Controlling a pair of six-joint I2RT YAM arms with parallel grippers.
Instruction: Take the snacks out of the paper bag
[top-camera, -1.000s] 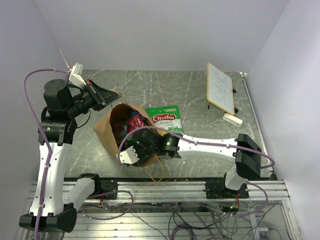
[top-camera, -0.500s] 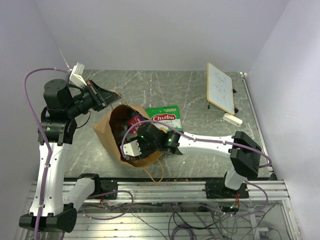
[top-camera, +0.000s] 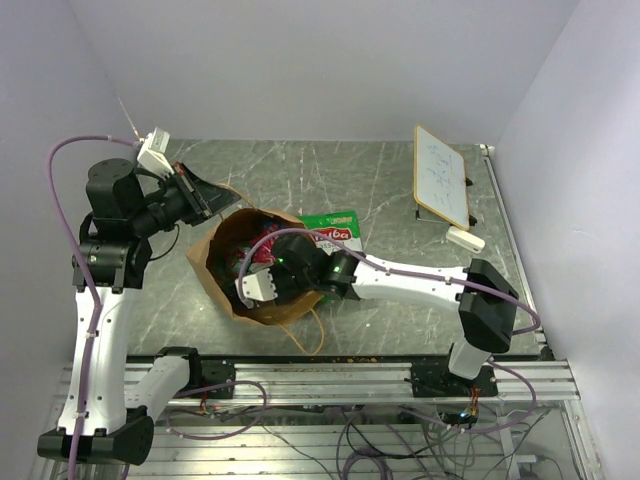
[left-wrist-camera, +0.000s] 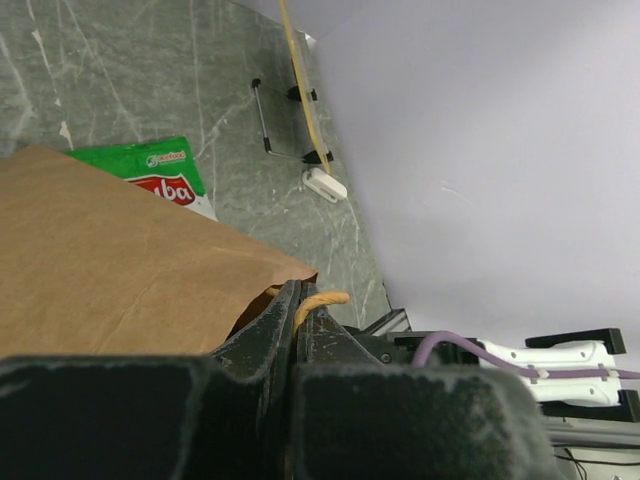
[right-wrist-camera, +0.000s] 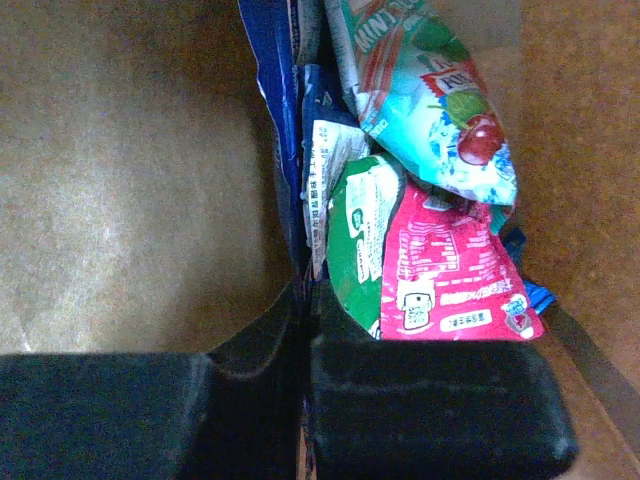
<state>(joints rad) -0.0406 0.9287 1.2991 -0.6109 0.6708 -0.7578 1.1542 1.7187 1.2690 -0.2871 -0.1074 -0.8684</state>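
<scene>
The brown paper bag (top-camera: 215, 268) leans on the table with its mouth facing up. My left gripper (left-wrist-camera: 303, 298) is shut on the bag's looped paper handle (left-wrist-camera: 322, 297) at the bag's far-left rim (top-camera: 222, 193). My right arm (top-camera: 400, 280) reaches into the mouth. Inside, my right gripper (right-wrist-camera: 303, 292) is shut on the edge of a blue snack packet (right-wrist-camera: 283, 120). Beside that packet lie a green one (right-wrist-camera: 355, 240), a red one (right-wrist-camera: 450, 270) and a teal one with a cherry (right-wrist-camera: 430, 90). A green Chuba packet (top-camera: 335, 228) lies on the table behind the bag.
A white framed board (top-camera: 441, 175) stands at the back right, with a small white block (top-camera: 465, 238) in front of it. The bag's near handle (top-camera: 312, 335) trails toward the rail at the table's front edge.
My right gripper has pushed further into the bag and gone from open to shut on the blue packet. The bag has shifted slightly. The left gripper has kept its hold.
</scene>
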